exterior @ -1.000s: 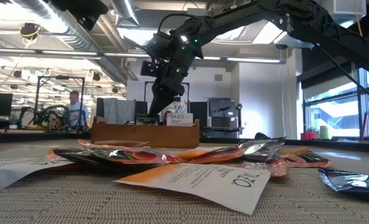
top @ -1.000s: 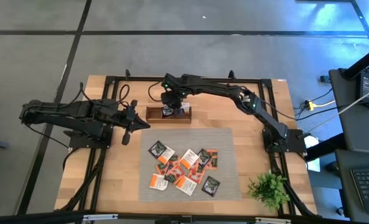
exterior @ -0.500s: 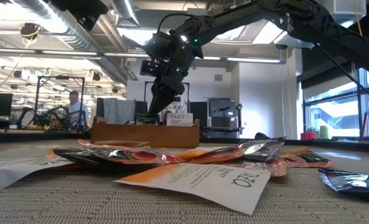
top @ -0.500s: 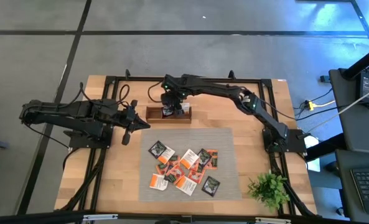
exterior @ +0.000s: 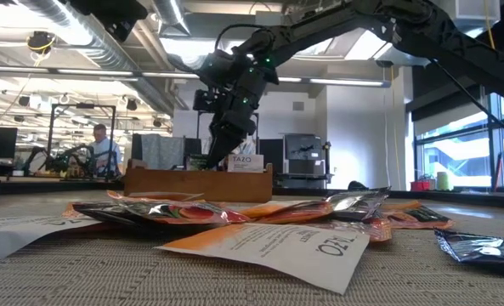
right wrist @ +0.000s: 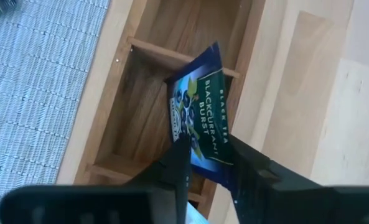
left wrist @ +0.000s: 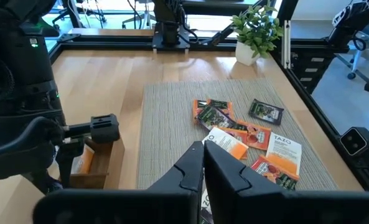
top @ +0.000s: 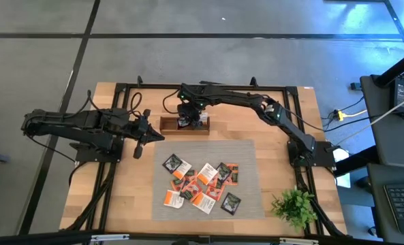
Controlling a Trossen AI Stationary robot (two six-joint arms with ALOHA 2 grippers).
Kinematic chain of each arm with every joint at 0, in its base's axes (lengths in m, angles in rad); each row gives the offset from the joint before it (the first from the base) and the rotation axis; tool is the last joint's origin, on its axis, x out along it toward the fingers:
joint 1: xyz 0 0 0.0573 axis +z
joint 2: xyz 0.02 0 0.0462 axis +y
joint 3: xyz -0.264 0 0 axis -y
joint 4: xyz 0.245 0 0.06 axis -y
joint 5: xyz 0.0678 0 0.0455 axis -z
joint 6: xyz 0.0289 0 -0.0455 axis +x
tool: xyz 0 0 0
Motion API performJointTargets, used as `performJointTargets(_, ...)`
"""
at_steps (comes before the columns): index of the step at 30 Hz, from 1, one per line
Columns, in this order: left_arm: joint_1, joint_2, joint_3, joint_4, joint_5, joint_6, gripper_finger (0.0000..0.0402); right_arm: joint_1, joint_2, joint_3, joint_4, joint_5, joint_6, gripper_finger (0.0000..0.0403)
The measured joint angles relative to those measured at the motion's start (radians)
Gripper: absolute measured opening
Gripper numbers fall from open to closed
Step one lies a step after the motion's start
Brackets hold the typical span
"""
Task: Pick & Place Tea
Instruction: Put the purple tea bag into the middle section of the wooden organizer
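On the wooden desk [top: 120, 204], most tea sachets [top: 202, 184] lie heaped on the mat. The right tool [right wrist: 206, 158] apparently grips a dark sachet [right wrist: 200, 115] over the tray [top: 184, 125], middle compartment. The left tool [left wrist: 203, 163] waits clenched.

The right arm is stretched across with its gripper [top: 185, 116] pointed downward, while the left gripper [top: 144, 135] is held closed, resting aside.

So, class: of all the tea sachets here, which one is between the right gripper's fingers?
The dark blue blackcurrant sachet, between the right gripper fingers over the wooden tray. Most other sachets lie loose on the grey mat.
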Motion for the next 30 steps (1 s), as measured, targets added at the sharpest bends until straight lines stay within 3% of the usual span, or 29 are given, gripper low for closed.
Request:
performJointTargets(13,0.0,0.0,0.0,0.0,-0.001,0.002,0.0008,0.0,0.0,0.0,-0.03,0.0,0.139,0.0007)
performJointTargets(30,0.0,0.0,0.0,0.0,-0.003,0.002,0.0009,0.0,-0.001,0.001,-0.046,0.001,0.207,0.0021)
